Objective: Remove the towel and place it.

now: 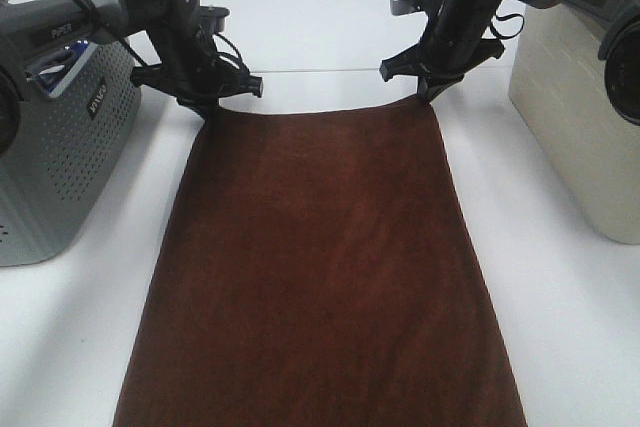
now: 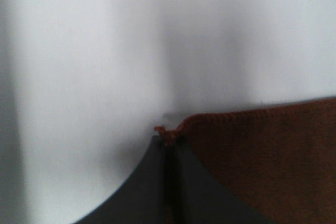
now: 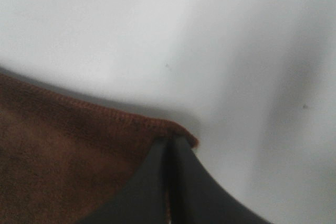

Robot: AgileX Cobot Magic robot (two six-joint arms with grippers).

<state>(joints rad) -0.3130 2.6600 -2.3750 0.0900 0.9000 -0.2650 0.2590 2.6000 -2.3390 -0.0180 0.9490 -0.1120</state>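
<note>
On a white table [image 1: 80, 347], perforated grey basket [image 1: 60, 147] far left, left gripper [image 1: 210, 110] pinched shut on the brown towel [image 1: 320, 277]'s far corner, towel apparently lying flat mid-table, right gripper [image 1: 431, 98] clamped on the other far corner, cream bin [image 1: 575, 127] at right.

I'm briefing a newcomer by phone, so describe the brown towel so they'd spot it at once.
On the white table, look between the grey perforated plastic basket on the left and the cream box on the right. The large dark brown rectangular terry towel lies flat there, far corners pinched by the left gripper and right gripper. It is the only cloth in view.
</note>
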